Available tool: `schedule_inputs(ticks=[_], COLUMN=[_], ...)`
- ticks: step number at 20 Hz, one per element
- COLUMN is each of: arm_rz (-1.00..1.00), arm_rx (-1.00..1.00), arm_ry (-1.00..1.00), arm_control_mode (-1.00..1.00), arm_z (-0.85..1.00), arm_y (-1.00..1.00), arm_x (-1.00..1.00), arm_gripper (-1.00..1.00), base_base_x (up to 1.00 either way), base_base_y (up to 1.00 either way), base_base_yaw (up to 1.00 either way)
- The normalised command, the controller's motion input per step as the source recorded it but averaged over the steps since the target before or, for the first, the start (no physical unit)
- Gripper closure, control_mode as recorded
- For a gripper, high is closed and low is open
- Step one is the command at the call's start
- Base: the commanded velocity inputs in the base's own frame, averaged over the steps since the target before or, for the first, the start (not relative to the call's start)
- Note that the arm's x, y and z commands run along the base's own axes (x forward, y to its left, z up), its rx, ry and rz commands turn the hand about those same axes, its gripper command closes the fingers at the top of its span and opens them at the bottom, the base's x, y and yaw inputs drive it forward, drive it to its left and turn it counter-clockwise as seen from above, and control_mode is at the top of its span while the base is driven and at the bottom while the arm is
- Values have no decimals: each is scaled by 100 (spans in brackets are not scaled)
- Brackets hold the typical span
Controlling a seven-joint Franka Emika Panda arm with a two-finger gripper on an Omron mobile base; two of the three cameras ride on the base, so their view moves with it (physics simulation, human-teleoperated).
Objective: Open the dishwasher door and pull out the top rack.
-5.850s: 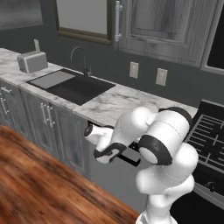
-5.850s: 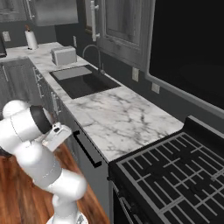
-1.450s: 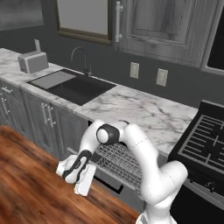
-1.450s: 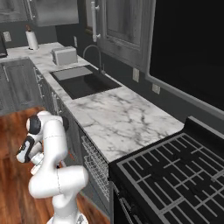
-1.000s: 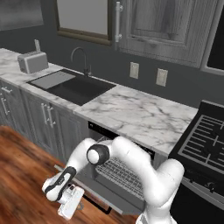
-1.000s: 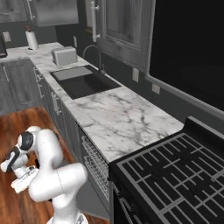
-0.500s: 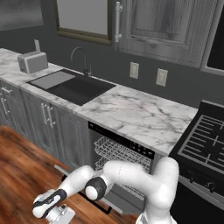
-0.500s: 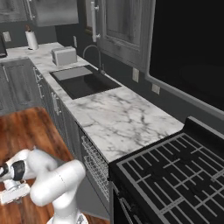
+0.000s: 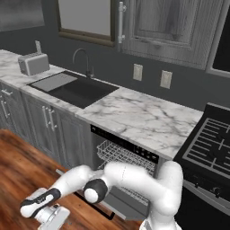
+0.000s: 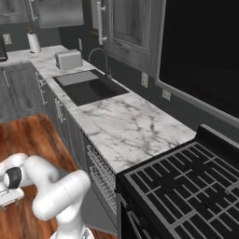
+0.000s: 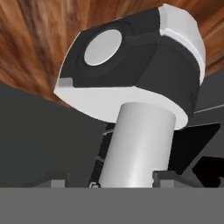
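The dishwasher door (image 9: 127,202) hangs swung down in front of the open cavity, its black bar handle low near the floor. Inside the cavity the top rack (image 9: 124,154) shows as a white wire basket just under the black control strip; its wire side (image 10: 100,173) also shows from the right. My gripper (image 9: 56,218) is low at the far left, over the wood floor, clear of the door's handle. In the hand view my gripper (image 11: 113,180) has its two tips wide apart, with nothing held between them. It is open.
A marble counter (image 9: 148,119) runs above the dishwasher, with a black sink (image 9: 76,87) and a toaster (image 9: 33,64) to the left. The black stove (image 9: 211,148) stands on the right. Grey cabinet doors (image 9: 47,128) sit left of the dishwasher. My own arm (image 9: 130,177) stretches across the opening.
The door has swung down from shut to fully lowered. My hand has dropped low to the left, and the jaws have opened off the handle.
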Motion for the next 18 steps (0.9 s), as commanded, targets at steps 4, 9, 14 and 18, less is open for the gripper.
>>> schedule_inputs(ticks=[4, 9, 14, 18], arm_rz=[6, 6, 6, 9], arm_rx=[0, 0, 0, 0], arm_ry=[-3, -1, 0, 0], arm_control_mode=[-100, -100, -100, -100], arm_z=[100, 100, 100, 100], arm_y=[-16, -37, -54, -77], arm_x=[12, 40, 47, 30], arm_gripper=[-100, -100, -100, -100], base_base_x=[0, 0, 0, 0], base_base_y=[0, 0, 0, 0], base_base_yaw=[0, 0, 0, 0])
